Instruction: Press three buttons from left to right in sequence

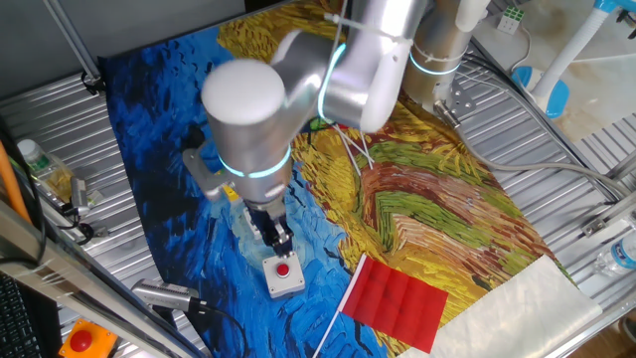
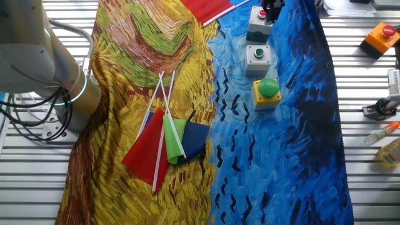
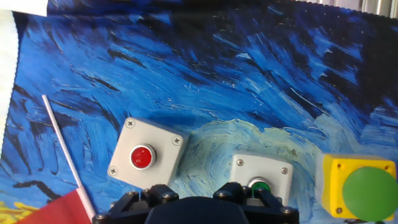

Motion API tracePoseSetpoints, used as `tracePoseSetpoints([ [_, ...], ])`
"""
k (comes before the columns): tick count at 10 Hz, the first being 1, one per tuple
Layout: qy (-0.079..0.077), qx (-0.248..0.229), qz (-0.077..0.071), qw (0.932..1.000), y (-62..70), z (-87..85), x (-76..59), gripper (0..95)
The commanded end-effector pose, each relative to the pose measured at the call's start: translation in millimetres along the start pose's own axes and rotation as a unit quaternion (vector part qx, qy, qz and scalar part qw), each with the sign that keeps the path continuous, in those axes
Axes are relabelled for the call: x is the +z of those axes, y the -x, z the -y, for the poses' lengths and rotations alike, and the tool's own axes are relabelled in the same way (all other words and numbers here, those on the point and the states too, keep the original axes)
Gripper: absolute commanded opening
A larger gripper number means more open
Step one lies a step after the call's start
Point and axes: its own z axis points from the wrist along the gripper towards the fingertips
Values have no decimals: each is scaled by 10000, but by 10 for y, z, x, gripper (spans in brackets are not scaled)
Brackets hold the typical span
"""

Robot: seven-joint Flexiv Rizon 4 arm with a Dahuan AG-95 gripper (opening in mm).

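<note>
Three button boxes lie in a row on the blue part of the painted cloth. In the hand view the grey box with the small red button [image 3: 145, 157] is at the left, the grey box with the small green button [image 3: 261, 182] in the middle, and the yellow box with the large green dome [image 3: 359, 191] at the right. The other fixed view also shows the red-button box [image 2: 257, 25], the green-button box [image 2: 257, 55] and the yellow box [image 2: 267, 90]. My gripper [image 1: 279, 239] hangs just above and behind the red-button box [image 1: 284, 275]. One fixed view shows its fingertips clearly.
A red flag [image 1: 397, 298] lies beside the red-button box. A bundle of flags [image 2: 165, 140] lies on the yellow part of the cloth. An orange box with a red button [image 2: 382, 35] and bottles [image 2: 382, 134] sit off the cloth on the metal table.
</note>
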Motion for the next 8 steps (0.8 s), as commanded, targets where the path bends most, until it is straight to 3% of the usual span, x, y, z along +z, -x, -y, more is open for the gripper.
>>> tracePoseSetpoints([
  [1,-26,4,32,10000,7,0,75,570],
  [8,-35,-9,118,9999,20,19,254,570],
])
